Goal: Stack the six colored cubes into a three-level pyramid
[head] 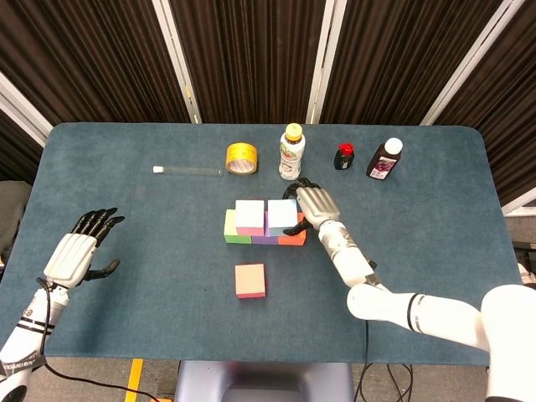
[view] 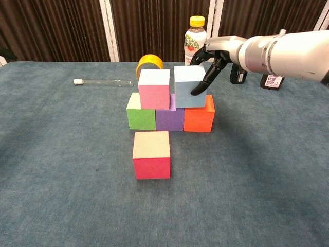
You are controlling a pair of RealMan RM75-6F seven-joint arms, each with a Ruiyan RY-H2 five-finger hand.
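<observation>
So the pyramid looks about two thirds done, I'd say. Bottom row is down: green cube (view: 141, 114), purple cube (view: 170, 119), orange cube (view: 199, 118) side by side. The pink cube (view: 154, 89) sits on top, over the green/purple seam, and the right robot hand (view: 217, 53) grips the light blue cube (view: 189, 86) right beside it, apparently seated over purple/orange, thumb wrapped across its front face. What's left: let go, then cap it with the red cube (view: 151, 155), which sits alone at 6 o'clock from the stack. The left robot hand (head: 77, 249) hovers way off at 8 o'clock over the surface (head: 151, 293), fingers spread, holding nothing.
</observation>
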